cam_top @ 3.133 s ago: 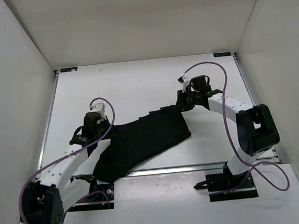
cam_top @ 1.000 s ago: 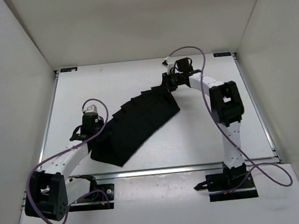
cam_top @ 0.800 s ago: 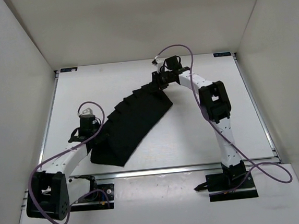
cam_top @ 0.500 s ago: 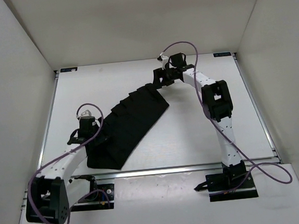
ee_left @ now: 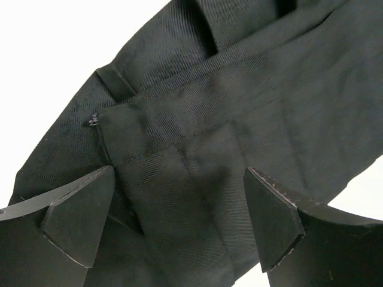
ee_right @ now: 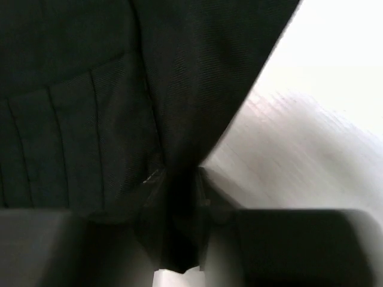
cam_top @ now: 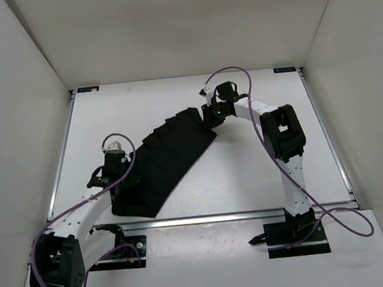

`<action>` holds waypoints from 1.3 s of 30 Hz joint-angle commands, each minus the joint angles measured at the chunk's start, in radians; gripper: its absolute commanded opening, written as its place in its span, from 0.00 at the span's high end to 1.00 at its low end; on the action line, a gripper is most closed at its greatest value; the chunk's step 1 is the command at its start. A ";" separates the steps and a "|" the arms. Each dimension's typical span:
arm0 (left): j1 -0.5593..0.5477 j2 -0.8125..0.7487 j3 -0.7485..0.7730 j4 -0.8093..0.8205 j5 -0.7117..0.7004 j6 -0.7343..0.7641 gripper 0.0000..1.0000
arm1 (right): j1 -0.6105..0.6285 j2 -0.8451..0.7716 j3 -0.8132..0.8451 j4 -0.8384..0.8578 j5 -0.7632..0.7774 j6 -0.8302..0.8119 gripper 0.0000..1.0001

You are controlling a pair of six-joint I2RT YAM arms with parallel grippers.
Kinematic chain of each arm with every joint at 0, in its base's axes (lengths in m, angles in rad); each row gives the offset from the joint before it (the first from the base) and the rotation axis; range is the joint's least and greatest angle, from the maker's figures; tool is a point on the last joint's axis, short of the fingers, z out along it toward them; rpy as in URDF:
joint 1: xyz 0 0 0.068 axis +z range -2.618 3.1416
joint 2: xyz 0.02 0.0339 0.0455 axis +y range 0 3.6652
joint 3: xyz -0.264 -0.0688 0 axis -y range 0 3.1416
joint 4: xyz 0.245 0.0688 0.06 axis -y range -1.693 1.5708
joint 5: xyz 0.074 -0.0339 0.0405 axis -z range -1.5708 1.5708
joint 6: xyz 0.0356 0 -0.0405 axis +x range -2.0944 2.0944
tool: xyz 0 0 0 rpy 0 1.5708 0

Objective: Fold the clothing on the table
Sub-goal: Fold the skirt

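There is one black pleated skirt (cam_top: 163, 163), one white table (cam_top: 174, 94) and two arms, each with one gripper. The skirt lies slantwise on the table, from the near left to the far middle. The left gripper (ee_left: 176, 224) stands wide open over the near waist edge and holds nothing. The right gripper (cam_top: 212, 115) has its fingers almost together on a fold at the far corner. A second ago the left gripper was closed. Half a second ago the right gripper was just beyond the far edge.
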 commanded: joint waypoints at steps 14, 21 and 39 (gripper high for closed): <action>-0.024 0.424 0.406 0.032 0.190 0.202 0.02 | -0.177 -0.474 -0.608 0.080 0.199 0.255 1.00; -0.076 0.599 0.529 0.018 0.290 0.224 0.01 | -0.175 -0.804 -0.882 0.062 0.274 0.356 0.98; -0.079 0.418 0.337 -0.066 0.141 0.182 0.01 | -0.263 -0.940 -1.068 0.238 0.061 0.391 0.21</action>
